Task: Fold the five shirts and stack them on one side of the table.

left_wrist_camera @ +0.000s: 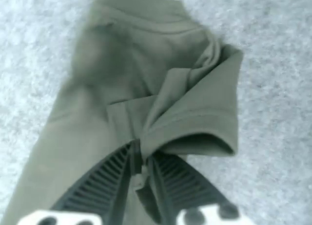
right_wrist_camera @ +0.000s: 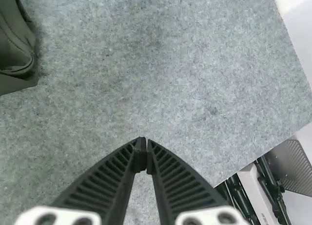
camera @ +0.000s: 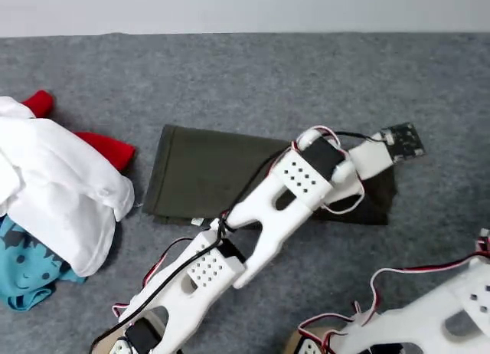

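An olive green shirt [camera: 207,174] lies partly folded on the grey felt near the table's middle. My left arm [camera: 314,174] stretches across it to its right end. In the left wrist view my left gripper [left_wrist_camera: 139,149] is shut on a pinch of the olive shirt [left_wrist_camera: 122,88], right by a sleeve whose hemmed cuff [left_wrist_camera: 204,132] curls up. My right arm [camera: 429,316] rests at the front right corner. Its gripper [right_wrist_camera: 141,144] is shut with nothing in it, high over bare felt, and a corner of the olive shirt [right_wrist_camera: 14,45] lies off to the side.
A pile of unfolded shirts sits at the left edge: a white one [camera: 53,185] on top, a red one [camera: 107,147] behind it, a teal printed one [camera: 27,270] beneath. The table's edge [right_wrist_camera: 292,88] runs close to my right gripper, with equipment [right_wrist_camera: 263,191] below it.
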{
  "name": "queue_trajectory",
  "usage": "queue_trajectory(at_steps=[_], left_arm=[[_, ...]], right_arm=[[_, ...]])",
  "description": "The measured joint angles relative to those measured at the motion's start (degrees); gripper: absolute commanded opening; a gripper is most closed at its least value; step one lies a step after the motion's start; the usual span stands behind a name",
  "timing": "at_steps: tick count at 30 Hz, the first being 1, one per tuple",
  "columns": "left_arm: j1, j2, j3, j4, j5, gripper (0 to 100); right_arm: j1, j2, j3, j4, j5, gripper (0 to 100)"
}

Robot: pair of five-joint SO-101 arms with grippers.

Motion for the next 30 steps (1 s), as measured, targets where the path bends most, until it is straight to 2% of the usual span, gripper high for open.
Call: queue_trajectory(at_steps=[2, 12, 22, 26, 30], left_arm=[[-1.0, 1.6, 0.0, -0.2, 0.0, 17], [-5.0, 7.6, 0.0, -4.2, 0.0, 17], [-8.6, 7.7, -1.9, -3.3, 0.0, 17], [-7.2, 6.0, -6.0, 1.2, 0.0, 17], [-4.7, 2.5, -3.9, 1.6, 0.0, 17]], right_arm=[[-0.4, 0.0, 0.0, 0.0, 0.0, 1.2], [-0.5, 0.0, 0.0, 0.0, 0.0, 1.2], [-0.5, 0.0, 0.0, 0.0, 0.0, 1.2], [-0.6, 0.0, 0.0, 0.0, 0.0, 1.2], [-2.5, 0.0, 0.0, 0.0, 0.0, 1.2]])
